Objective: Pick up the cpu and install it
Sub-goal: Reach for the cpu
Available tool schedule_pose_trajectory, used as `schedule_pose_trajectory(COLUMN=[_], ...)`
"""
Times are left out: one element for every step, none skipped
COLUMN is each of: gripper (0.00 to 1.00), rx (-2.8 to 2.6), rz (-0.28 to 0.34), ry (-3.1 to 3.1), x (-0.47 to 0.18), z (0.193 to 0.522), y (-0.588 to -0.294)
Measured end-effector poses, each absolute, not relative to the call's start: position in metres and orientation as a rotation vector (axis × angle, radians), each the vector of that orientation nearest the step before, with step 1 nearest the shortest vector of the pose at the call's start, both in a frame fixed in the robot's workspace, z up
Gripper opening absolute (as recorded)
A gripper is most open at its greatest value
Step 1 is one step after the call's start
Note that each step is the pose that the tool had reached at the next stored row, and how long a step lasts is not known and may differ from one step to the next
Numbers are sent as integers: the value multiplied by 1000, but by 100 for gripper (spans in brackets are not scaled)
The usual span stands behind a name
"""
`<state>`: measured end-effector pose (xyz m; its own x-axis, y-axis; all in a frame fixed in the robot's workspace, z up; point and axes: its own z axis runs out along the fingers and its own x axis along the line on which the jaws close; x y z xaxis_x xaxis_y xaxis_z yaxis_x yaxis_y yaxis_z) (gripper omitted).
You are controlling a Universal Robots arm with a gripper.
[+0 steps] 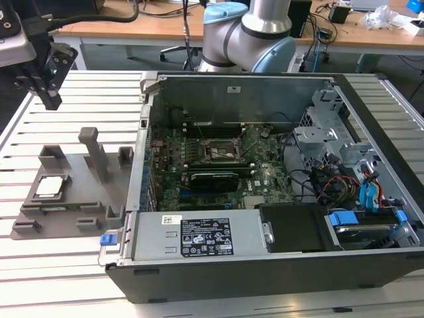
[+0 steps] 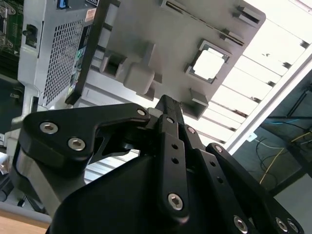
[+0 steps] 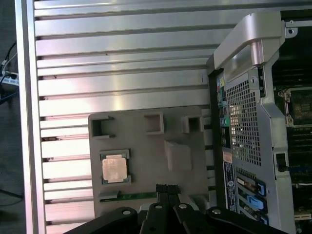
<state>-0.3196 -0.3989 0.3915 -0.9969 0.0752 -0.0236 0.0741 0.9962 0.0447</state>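
Hovering above the grey tray [image 1: 76,192] and clear of it, the gripper [image 1: 51,101] had its fingers [image 2: 166,106] pressed together, gripping nothing. The cpu [image 1: 53,187] lay flat in a square recess of the tray, near its tall post [image 1: 93,151].

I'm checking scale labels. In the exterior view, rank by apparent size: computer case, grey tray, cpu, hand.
1. computer case
2. grey tray
3. hand
4. cpu, lying in the tray
The hand hangs apart from the rest, so nearness to the camera may skew its rank over the cpu.
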Motion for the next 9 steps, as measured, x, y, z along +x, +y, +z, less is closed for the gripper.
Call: schedule_pose_trajectory(gripper=[11, 11, 11, 11, 11, 11, 11, 11, 11], rx=[117, 117, 117, 117, 117, 117, 117, 117, 117], rz=[68, 68, 68, 68, 68, 68, 68, 68, 68], ry=[3113, 3113, 3113, 3113, 3113, 3113, 3113, 3113, 3113], x=[-321, -324, -326, -328, -330, -331, -333, -336, -338], z=[391, 391, 391, 391, 391, 391, 391, 391, 391], y=[-399, -399, -399, -399, -399, -399, -399, -399, -399])
